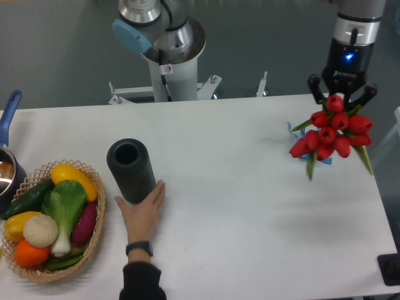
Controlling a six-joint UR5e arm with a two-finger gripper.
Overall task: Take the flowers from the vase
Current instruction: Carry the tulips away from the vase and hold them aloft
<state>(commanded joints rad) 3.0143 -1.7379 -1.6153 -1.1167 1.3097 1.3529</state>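
Observation:
The flowers point(331, 134), a bunch of red tulip buds with green leaves, hang in the air at the right side of the table, clear of the vase. My gripper point(340, 97) is directly above them and shut on the bunch; the stems are hidden behind the buds. The vase point(130, 170), a dark grey cylinder with an open round mouth, stands empty at the left of the table, far from the gripper. A person's hand point(142, 209) rests against the vase's near side.
A wicker basket point(94, 240) of vegetables sits at the front left, with a pot with a blue handle point(9, 122) behind it. The robot base point(172, 59) stands at the table's back edge. Something small and blue point(291, 129) shows behind the flowers.

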